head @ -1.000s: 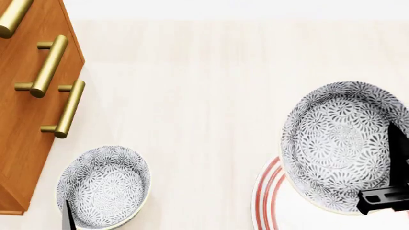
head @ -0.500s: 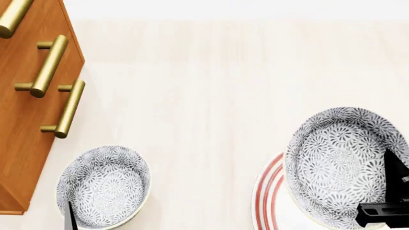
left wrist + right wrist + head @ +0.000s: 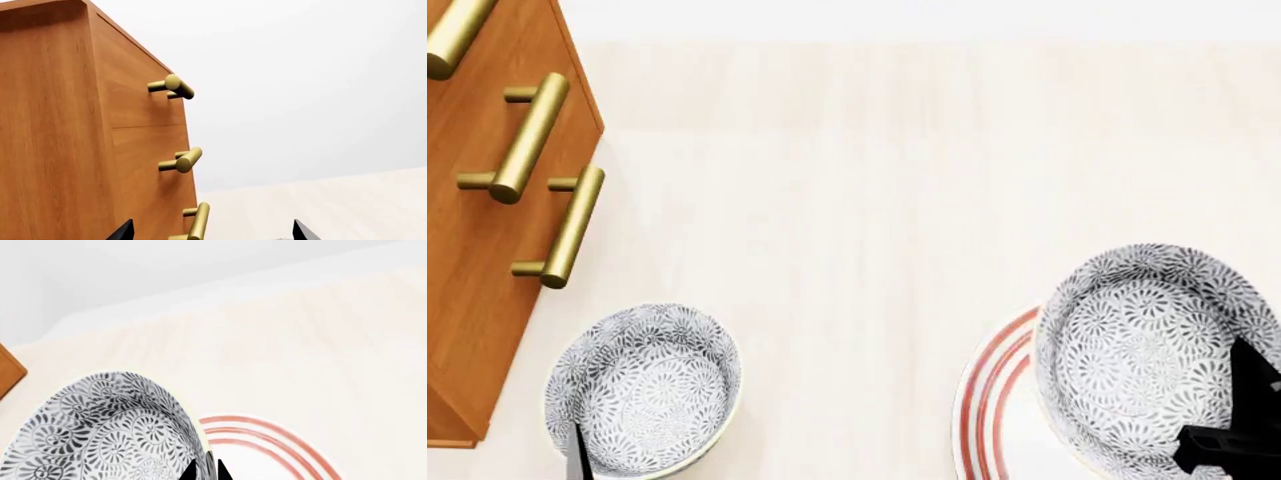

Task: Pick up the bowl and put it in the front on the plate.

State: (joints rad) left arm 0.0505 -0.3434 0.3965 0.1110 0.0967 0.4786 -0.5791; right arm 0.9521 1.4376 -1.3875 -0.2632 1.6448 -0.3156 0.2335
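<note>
A floral grey-blue bowl [image 3: 1141, 355] hangs over the red-ringed plate [image 3: 985, 400] at the head view's lower right, its rim pinched by my right gripper [image 3: 1241, 420]. In the right wrist view the bowl [image 3: 100, 435] fills the lower left, my right gripper [image 3: 206, 471] is shut on its rim, and the plate [image 3: 280, 450] lies just beyond. My left gripper [image 3: 210, 234] is open, its two tips wide apart with a drawer handle, the cabinet's side and pale tabletop behind the gap. One of its tips [image 3: 574, 455] shows over a second, alike bowl [image 3: 647, 385] at lower left.
A wooden drawer cabinet [image 3: 481, 200] with brass bar handles [image 3: 561, 225] stands at the left, close to the second bowl; the cabinet [image 3: 73, 130] also fills the left wrist view. Pale wood tabletop [image 3: 854, 200] stretches between and behind the bowls.
The right gripper has carried the bowl nearer and lower, from above the plate's far edge to more squarely over the plate. The left arm and second bowl have stayed put.
</note>
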